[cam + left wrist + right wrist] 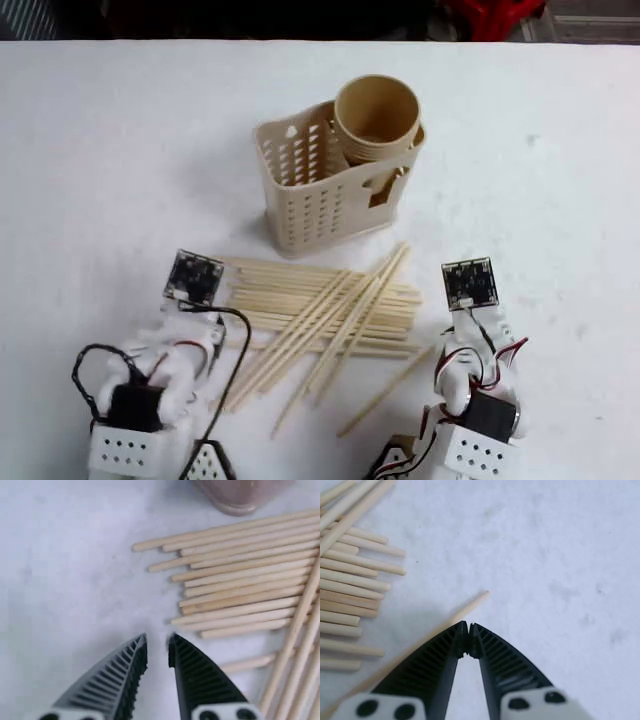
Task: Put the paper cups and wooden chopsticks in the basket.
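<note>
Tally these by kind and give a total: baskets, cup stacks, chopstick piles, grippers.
basket: 1
stack of paper cups, standing in the basket: 1
pile of wooden chopsticks, on the table: 1
grippers: 2, left gripper and right gripper
Total: 5

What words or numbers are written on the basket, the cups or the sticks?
No text can be read.
The basket, the paper cups and the wooden chopsticks look plain.
The two small black boards beside the chopsticks have tiny specks, too small to read.
</note>
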`<action>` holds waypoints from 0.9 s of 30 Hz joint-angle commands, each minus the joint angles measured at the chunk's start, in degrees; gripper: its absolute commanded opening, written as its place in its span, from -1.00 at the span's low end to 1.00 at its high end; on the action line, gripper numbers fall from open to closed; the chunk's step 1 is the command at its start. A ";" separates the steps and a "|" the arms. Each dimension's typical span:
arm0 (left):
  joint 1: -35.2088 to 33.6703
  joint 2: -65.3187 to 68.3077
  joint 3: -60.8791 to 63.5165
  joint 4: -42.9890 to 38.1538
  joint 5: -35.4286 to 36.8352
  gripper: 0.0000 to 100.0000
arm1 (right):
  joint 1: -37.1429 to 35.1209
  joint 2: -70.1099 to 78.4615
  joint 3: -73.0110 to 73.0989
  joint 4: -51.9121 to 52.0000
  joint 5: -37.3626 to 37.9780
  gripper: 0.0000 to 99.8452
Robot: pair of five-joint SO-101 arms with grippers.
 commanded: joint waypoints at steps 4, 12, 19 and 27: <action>-5.58 0.13 -13.45 -2.90 -9.67 -0.81 | 0.48 -0.40 0.44 -1.01 -0.62 -0.96; 4.18 17.45 -28.13 3.34 -14.51 -0.81 | 0.48 -0.40 0.44 -1.01 -0.62 -0.96; 20.35 49.19 -42.81 2.73 -14.15 -0.80 | 0.48 -0.40 0.44 -1.01 -0.62 -0.96; 32.84 75.30 -50.37 -9.32 -9.85 -0.71 | 0.48 -0.40 0.44 -1.01 -0.62 -0.96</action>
